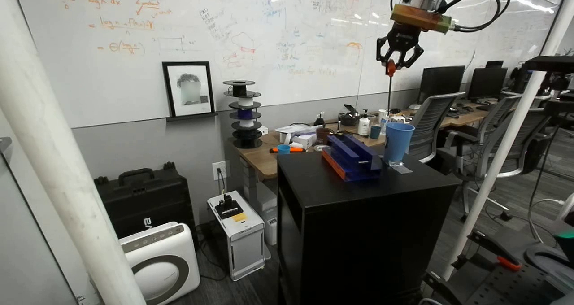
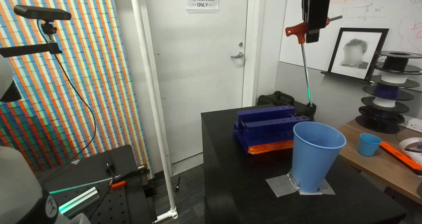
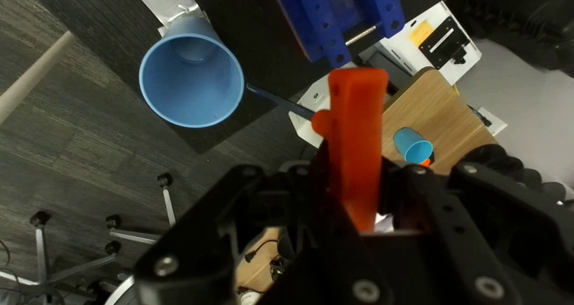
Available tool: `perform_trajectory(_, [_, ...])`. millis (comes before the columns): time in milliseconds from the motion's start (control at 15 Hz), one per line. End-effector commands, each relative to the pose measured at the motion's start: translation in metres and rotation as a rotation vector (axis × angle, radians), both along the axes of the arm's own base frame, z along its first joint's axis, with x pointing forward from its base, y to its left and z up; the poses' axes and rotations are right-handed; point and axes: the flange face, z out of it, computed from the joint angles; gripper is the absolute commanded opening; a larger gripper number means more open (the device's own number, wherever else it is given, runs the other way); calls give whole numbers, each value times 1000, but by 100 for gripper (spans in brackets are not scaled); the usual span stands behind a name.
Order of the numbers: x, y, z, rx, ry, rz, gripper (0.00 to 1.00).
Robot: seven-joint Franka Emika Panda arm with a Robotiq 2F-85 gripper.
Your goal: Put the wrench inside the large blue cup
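Below the hand (image 1: 391, 66) and to one side, the cup (image 2: 315, 156) stands taped to the counter (image 2: 250, 178), probably against tipping, while the hand grips the wrench (image 2: 305, 66) by its handle (image 2: 298, 30), shaft (image 1: 390, 92) downward, presumably for tip-first entry.

Wooden desk (image 1: 261, 158), stacked spools (image 1: 245, 114) at back corner, small blue cup (image 2: 368, 146) nearer front edge, orange bar (image 2: 396, 154) alongside, white pump bottle (image 1: 363, 126)
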Motion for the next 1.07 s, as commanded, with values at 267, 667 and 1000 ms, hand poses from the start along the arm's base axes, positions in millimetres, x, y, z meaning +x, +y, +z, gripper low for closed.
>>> perform_trajectory(267, [-11,-12,-45,4,62,-7,3])
perform_trajectory(667, [-17,-44,-76,-6,100,-47,3])
perform_trajectory(1000, [-20,-79,-99,-20,111,-54,6])
